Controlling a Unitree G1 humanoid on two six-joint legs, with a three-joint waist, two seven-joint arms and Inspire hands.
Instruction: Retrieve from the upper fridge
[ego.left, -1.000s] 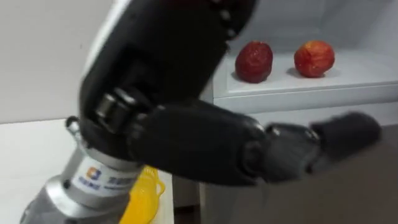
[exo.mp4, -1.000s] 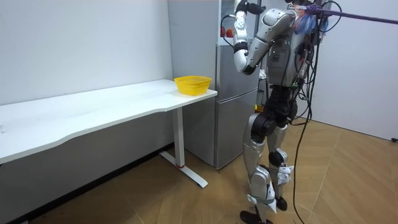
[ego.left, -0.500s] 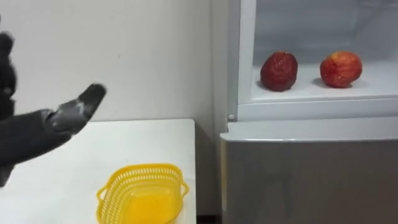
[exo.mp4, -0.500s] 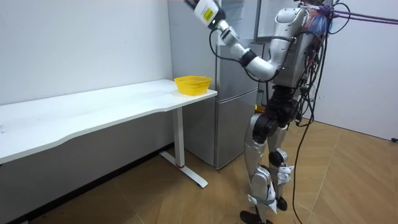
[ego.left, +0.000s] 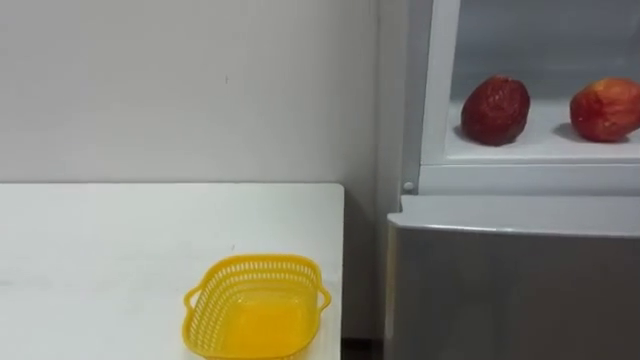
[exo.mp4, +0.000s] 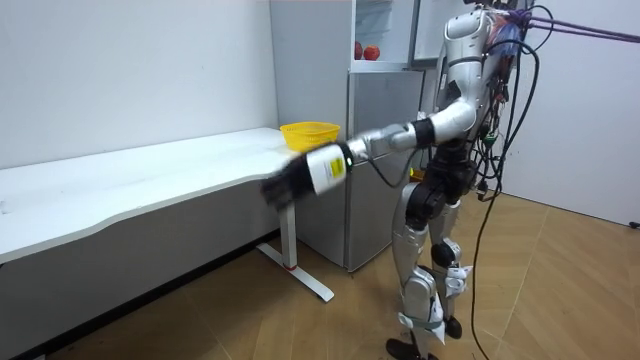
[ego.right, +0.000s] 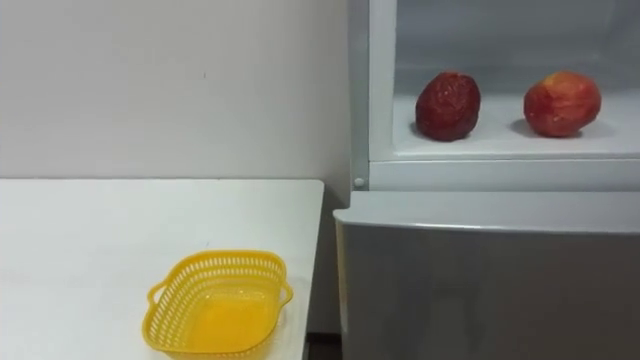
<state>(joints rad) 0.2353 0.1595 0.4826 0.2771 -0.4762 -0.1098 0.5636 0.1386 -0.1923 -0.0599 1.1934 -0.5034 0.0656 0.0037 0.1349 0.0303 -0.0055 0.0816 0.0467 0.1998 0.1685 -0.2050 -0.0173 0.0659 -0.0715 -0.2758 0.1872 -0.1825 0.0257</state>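
Sight of the open upper fridge compartment (ego.right: 500, 40) is clear now that the left arm, which crossed the eye views half a second ago, has swung down. The dark red apple (ego.right: 447, 105) and the brighter red apple (ego.right: 562, 103) lie untouched on the white shelf (ego.right: 600, 145) at upper right, so retrieval looks not yet begun. In the room view the left hand (exo.mp4: 283, 186) stretches low toward the room view's left, beside the white table (exo.mp4: 150, 175), too blurred to tell whether its fingers are open or closed.
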